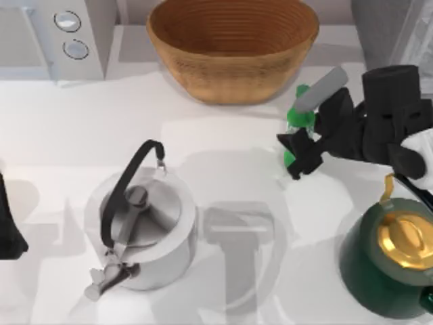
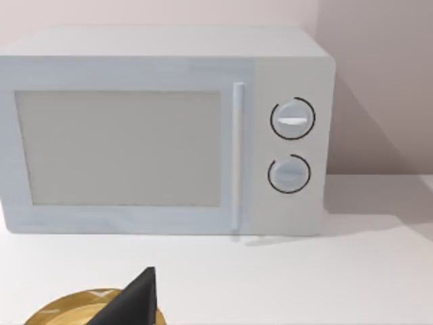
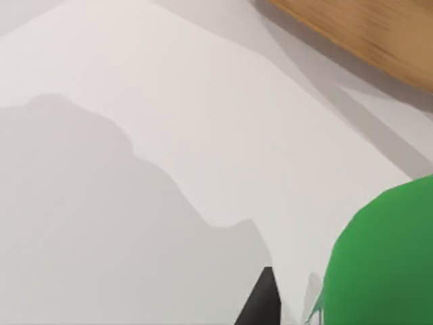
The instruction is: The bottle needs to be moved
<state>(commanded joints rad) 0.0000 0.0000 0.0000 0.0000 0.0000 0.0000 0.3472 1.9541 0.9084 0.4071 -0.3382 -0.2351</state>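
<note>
Basket (image 1: 233,47), microwave (image 2: 162,132), two kettles (image 1: 145,233)

Bottle (image 3: 385,261), perhaps beside basket (image 3: 365,30)

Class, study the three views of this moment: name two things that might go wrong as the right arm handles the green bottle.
1. The right claw sits over the bottle, which the arm partly hides in the top view; an off-centre grip might tip it.
2. The wicker basket and the dark green kettle stand close on either side, so a wide swing might knock one.
The left arm is parked at the table's left edge.
</note>
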